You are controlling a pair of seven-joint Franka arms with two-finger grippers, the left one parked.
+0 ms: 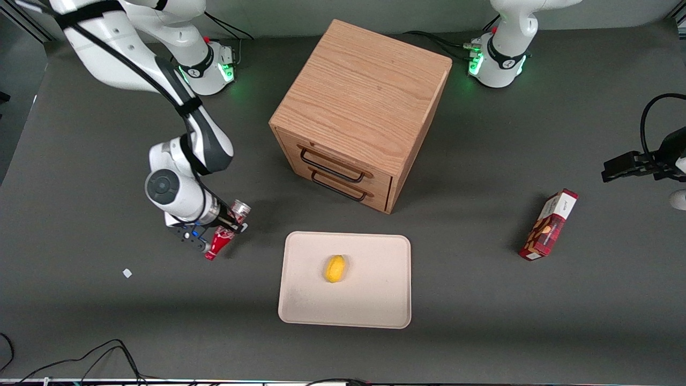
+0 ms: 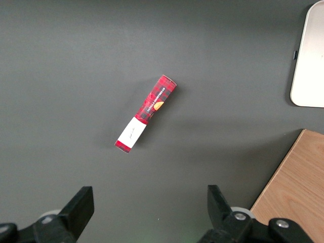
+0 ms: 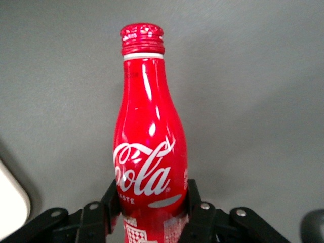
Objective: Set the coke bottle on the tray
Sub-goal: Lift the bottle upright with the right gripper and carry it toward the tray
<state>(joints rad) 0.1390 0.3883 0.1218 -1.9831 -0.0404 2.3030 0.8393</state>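
Gripper (image 1: 224,231): clenched on the coke bottle (image 1: 221,239), tilted, cap toward the camera.
Tray (image 1: 375,300): near, apart; lemon (image 1: 335,268) mid-tray, bare surface around.
Cabinet (image 1: 362,102): farther.

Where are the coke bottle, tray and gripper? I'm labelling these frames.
coke bottle (image 3: 149,152): right wrist view, red body.
tray (image 1: 375,289): front view, bare floor.
gripper (image 1: 222,231): front view, between fingertips, shut on bottle.

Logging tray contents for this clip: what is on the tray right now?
Only a small yellow fruit lies on the tray. The coke bottle is off it, toward the working arm's end, clamped in the pincer. Whatever the fruit covers is hidden.
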